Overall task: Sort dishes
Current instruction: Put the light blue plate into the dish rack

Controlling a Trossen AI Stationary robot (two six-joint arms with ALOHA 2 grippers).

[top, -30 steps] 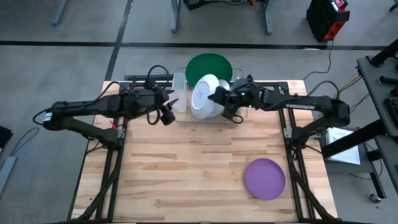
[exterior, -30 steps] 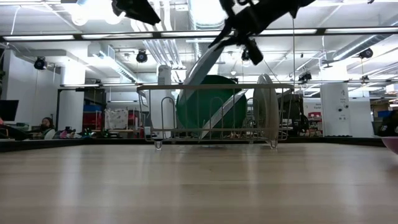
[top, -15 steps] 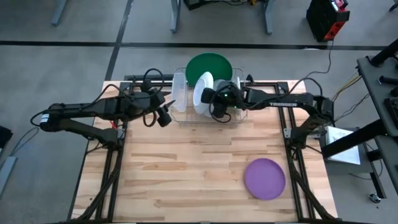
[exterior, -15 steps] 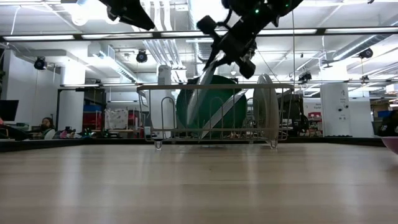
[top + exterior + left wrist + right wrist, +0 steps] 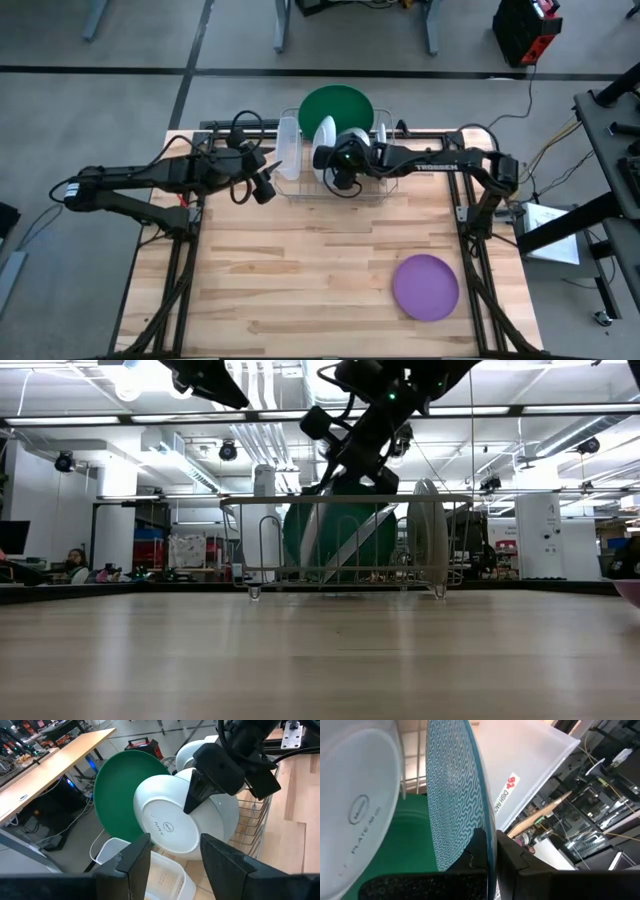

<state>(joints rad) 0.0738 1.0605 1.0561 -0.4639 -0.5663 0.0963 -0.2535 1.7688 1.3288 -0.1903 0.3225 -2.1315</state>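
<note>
The wire rack [image 5: 340,160] at the surface's [image 5: 300,270] far edge is receiving a patterned plate [image 5: 455,795] that the right pincer [image 5: 487,855] is gripping by the rim, best lowered upright between wires, while the left pincer [image 5: 172,860] is waiting open beside it
</note>
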